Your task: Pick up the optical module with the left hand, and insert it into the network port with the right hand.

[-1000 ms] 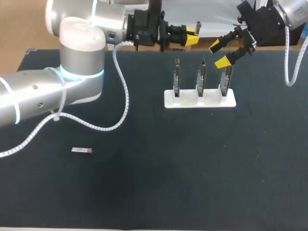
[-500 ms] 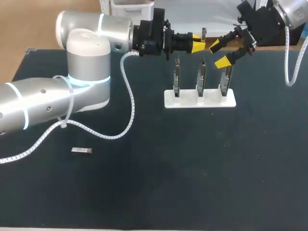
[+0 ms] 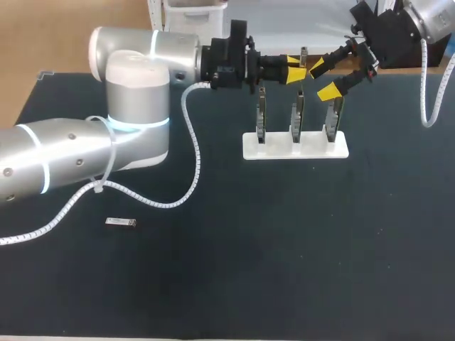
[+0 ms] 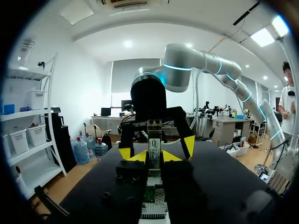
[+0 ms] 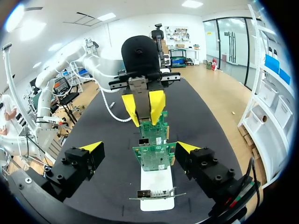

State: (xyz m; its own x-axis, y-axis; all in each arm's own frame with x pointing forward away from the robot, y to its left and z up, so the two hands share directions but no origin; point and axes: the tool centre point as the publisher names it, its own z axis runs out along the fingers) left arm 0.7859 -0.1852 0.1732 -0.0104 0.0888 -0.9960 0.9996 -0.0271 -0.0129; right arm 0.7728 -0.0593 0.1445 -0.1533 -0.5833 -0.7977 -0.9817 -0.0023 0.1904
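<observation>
My left gripper is shut on a small metal optical module, held upright above the card rack. In the left wrist view the module stands between my yellow tips. My right gripper hangs open just to the right of it, over the rack's right card. From the right wrist view the open right gripper faces the left gripper across the green network cards. A second module lies flat on the mat at the left.
A white base holds three upright network cards in a row at the back middle. My left arm and its white cable stretch across the left half of the dark mat.
My left arm has moved slightly to the right with the module, bringing it a little closer to the right gripper. The right arm has stayed still.
</observation>
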